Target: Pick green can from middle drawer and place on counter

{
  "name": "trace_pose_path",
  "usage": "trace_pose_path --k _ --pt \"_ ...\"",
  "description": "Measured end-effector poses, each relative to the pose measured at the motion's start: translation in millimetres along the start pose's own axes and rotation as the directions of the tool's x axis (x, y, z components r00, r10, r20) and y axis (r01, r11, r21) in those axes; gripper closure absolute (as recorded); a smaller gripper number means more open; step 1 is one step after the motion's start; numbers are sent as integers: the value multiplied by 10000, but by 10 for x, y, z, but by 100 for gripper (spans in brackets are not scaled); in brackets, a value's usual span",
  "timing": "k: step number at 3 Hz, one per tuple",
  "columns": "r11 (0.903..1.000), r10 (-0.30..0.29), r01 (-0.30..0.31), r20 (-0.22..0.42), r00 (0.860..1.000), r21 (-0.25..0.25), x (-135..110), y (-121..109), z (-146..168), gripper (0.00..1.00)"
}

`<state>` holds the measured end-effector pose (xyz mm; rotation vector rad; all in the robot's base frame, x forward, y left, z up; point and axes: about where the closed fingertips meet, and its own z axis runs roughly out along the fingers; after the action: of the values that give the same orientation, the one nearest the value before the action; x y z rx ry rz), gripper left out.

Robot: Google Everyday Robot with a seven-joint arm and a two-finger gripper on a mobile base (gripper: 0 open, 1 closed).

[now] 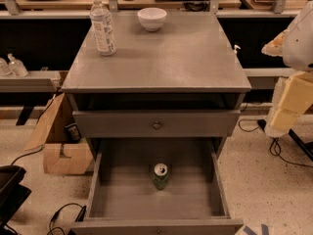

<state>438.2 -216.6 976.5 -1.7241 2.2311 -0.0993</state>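
The green can [160, 176] stands upright on the floor of the open middle drawer [102, 195], near the middle and toward its back, silver top and pull tab facing up. The counter [166, 58] is the grey cabinet top above it. My gripper is in view. It shows white and pale-yellow at the right edge, beside the cabinet and well away from the can.
A clear water bottle [102, 26] and a white bowl [151, 18] stand at the back of the counter. A closed drawer front with a round knob [157, 125] sits above the open drawer. Cardboard boxes [61, 141] and cables lie on the floor at left; a black object [10, 190] is at bottom left.
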Motion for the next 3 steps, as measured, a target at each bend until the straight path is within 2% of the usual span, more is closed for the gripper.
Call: trace_pose_path --k 1,2,3 --pt "10000 0 0 0 10000 0 0 0 0 0" --pt "9996 272 -264 638 9976 -123 19 34 195 0" --pt "9966 660 -504 2621 9628 -656 90 362 891 0"
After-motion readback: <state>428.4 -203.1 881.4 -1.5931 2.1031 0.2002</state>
